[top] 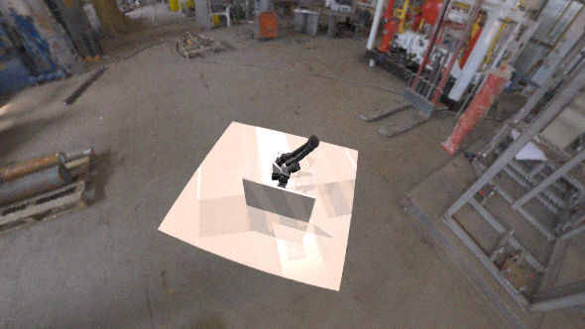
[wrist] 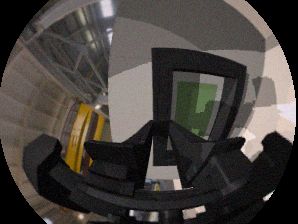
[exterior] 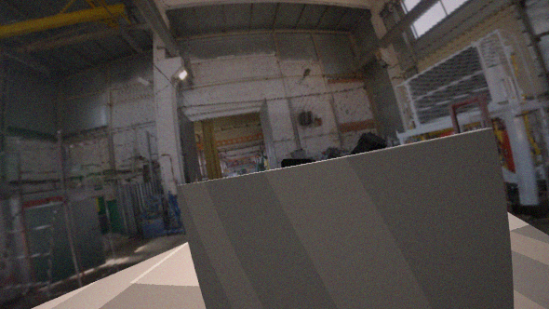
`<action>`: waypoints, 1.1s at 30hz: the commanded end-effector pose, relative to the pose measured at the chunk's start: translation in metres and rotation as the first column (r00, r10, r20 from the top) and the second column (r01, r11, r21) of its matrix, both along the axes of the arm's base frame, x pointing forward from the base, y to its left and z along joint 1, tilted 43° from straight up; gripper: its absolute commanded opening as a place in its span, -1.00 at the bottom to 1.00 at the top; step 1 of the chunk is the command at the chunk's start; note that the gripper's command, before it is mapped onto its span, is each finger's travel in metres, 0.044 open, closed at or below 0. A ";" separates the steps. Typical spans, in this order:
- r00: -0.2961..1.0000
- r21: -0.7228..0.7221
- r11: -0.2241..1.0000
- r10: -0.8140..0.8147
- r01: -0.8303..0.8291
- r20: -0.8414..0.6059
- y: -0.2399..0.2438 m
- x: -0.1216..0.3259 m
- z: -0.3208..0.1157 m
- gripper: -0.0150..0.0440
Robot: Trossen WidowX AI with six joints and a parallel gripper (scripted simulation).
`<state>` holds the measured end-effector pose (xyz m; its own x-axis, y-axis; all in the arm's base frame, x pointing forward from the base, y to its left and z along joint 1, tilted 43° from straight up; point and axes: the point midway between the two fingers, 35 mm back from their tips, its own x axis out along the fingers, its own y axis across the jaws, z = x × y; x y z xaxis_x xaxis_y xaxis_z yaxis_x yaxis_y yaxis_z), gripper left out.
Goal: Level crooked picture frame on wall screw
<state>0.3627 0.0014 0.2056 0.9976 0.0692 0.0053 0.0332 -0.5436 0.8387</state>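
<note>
The picture frame (wrist: 161,90) is black, with a pale mat and a green picture, and lies against the grey wall panel (wrist: 129,97) (top: 278,200) (exterior: 344,233) in the wrist view. My gripper (wrist: 160,123) is shut on the frame at the bar on the left of that view, toward its lower end. The fingers hide part of the frame's lower area. The top and exterior views show the panel's back, so it hides the frame there. The screw and the notched strip are not visible. I cannot tell from these views how level the frame is.
The arm (top: 302,149) stands behind the panel on a pale square floor area (top: 218,218). Its dark upper parts (exterior: 368,142) show above the panel's top edge in the exterior view. Shadow bands cross the panel and the floor area.
</note>
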 end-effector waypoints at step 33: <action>1.000 0.003 1.000 -0.007 0.007 0.005 -0.007 0.000 -0.002 -0.49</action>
